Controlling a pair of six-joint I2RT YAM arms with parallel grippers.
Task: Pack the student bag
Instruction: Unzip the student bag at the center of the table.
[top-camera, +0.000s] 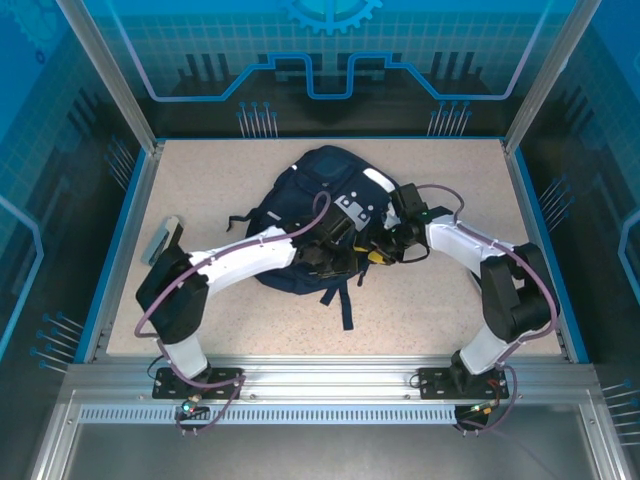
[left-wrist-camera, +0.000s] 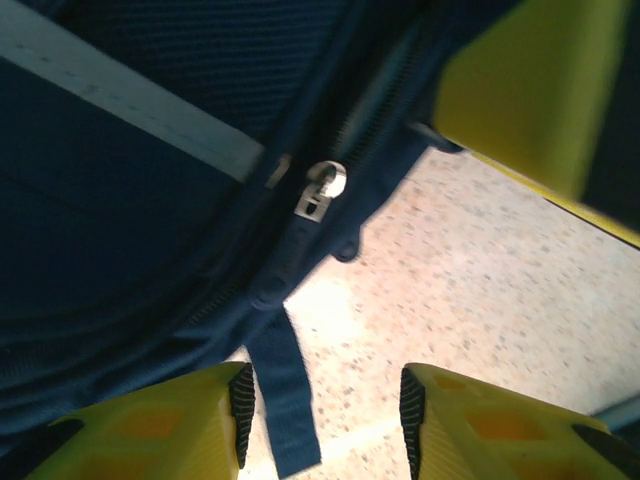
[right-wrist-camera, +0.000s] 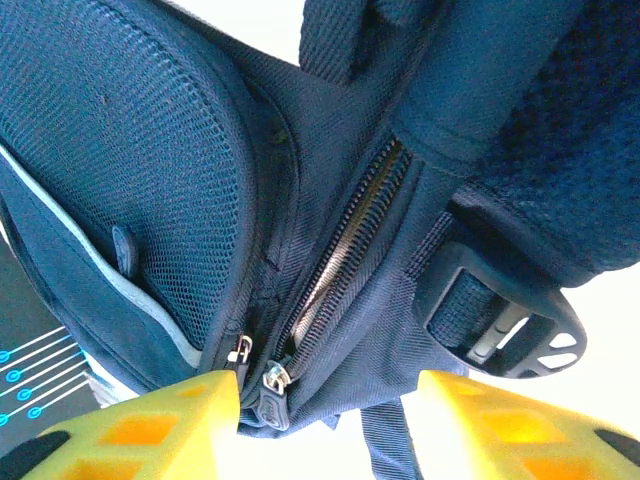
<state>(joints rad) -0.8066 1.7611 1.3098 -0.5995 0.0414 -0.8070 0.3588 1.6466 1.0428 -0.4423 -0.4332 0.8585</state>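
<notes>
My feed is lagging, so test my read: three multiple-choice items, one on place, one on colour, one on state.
1. Where is the bag? A) middle of the table B) its left edge C) its far right corner
2. Colour of the fingers? A) red B) yellow C) white
3. The left gripper is? A) open B) shut C) shut on a pen
Key: 1 A, it lies centred in the top view. 2 B, yellow in both wrist views. 3 A, table shows through the gap between its fingers.
</notes>
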